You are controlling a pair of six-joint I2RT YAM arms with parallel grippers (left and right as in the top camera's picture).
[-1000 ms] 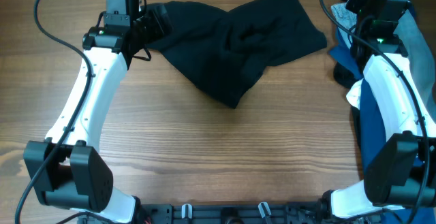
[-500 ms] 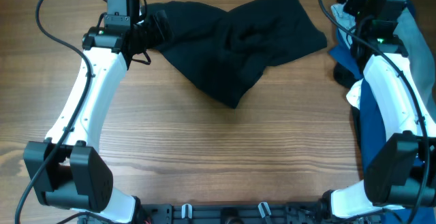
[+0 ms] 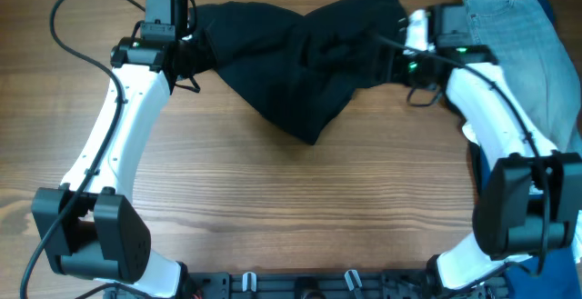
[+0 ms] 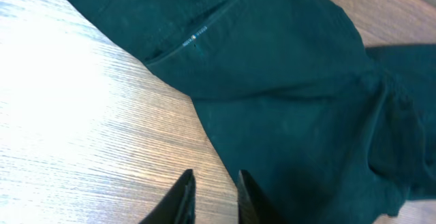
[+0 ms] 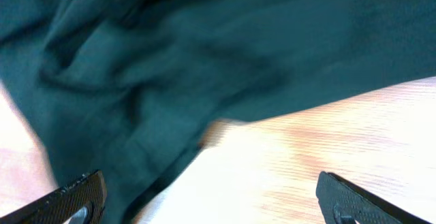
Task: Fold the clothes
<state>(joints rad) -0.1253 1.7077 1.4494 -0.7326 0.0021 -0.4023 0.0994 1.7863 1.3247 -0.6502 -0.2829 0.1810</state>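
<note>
The clothes (image 3: 309, 58) are one black garment, lying crumpled across the far middle of the table. My left gripper (image 3: 202, 44) is at its left end. In the left wrist view its fingers (image 4: 184, 190) stand close together with a thin strip of bare wood between the tips of the left gripper (image 4: 212, 180). The clothes' edge (image 4: 272, 81) runs up against the right finger, and any pinch lower down is hidden. My right gripper (image 3: 393, 61) hovers over the garment's right edge. It is wide open (image 5: 208, 190), with black cloth (image 5: 170, 60) and wood below it.
Light blue denim jeans (image 3: 509, 35) lie at the far right, with dark blue fabric (image 3: 485, 167) under the right arm and at the table's right edge. Bare wood (image 3: 300, 208) fills the near half of the table.
My right arm has swung left from the pile at the far right to the garment's right edge, uncovering the jeans. My left gripper's jaws have narrowed from wide open to a thin gap.
</note>
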